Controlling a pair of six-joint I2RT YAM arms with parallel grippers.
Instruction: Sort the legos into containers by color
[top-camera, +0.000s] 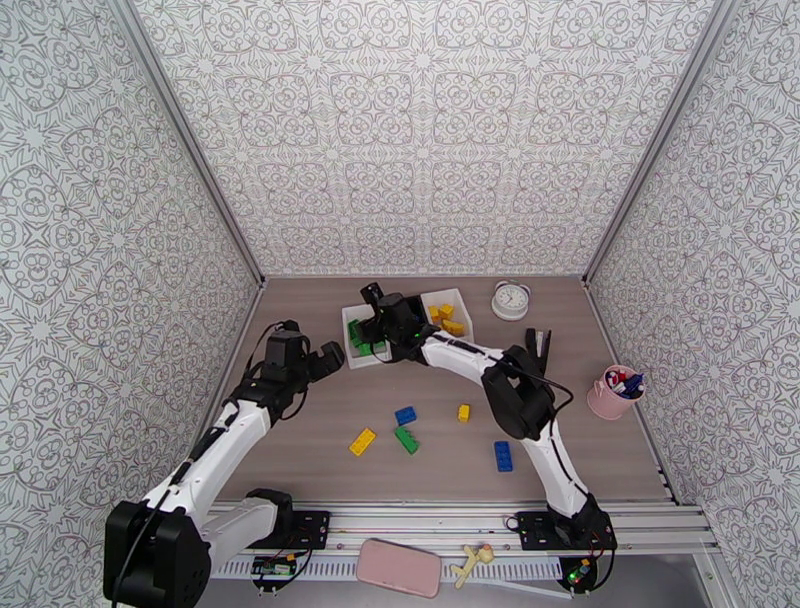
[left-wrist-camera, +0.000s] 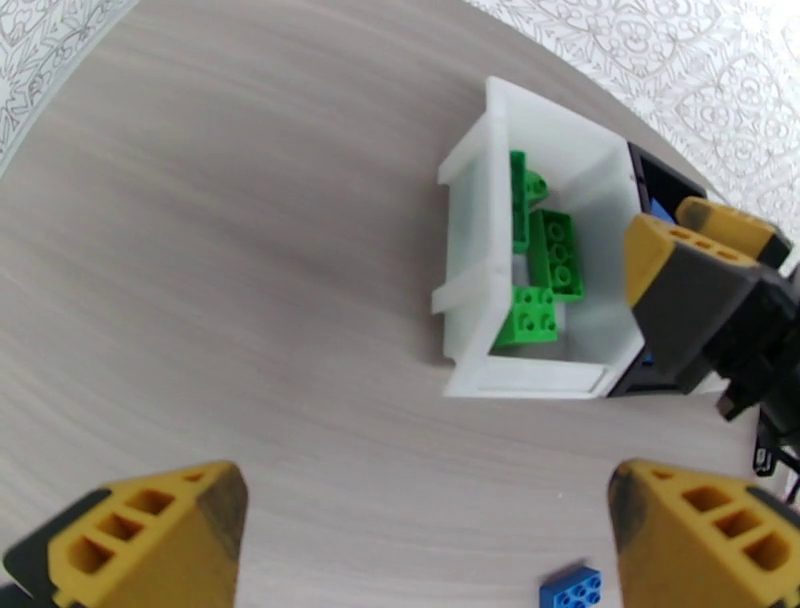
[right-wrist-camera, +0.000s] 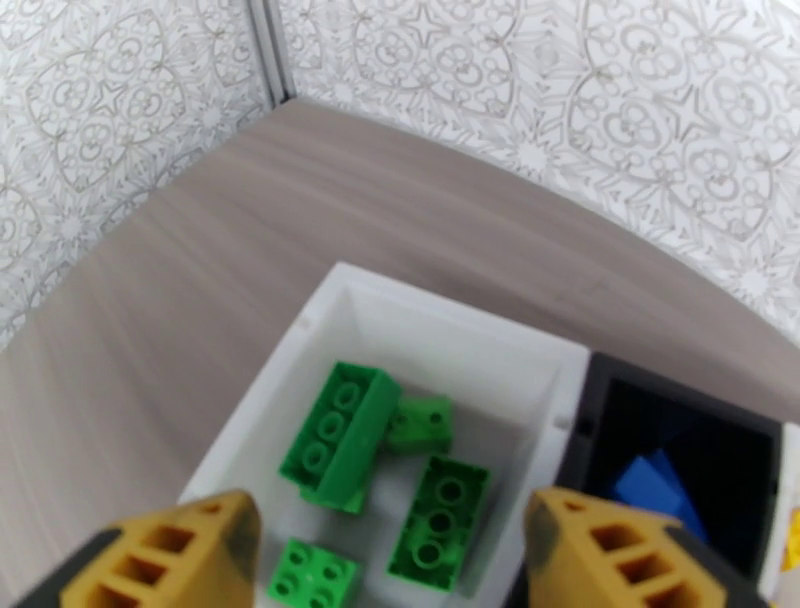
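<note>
My right gripper (right-wrist-camera: 395, 545) hangs over the left white bin (right-wrist-camera: 440, 330), jaws spread and empty, green legos (right-wrist-camera: 340, 435) lying inside. Left gripper (left-wrist-camera: 425, 540) hovers, jaws wide, above the bench (left-wrist-camera: 250, 250). Five loose bricks (top-camera: 405, 414) wait mid-bench. Retreating low, I could clip the rim and shove the bin.

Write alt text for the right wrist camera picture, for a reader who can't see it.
The right pincer, jaws open and holding nothing, hangs over a white bin that contains several green legos, one of them leaning at a tilt. Beside it stands a black bin with a blue lego inside, both on a wood-grain table.
</note>
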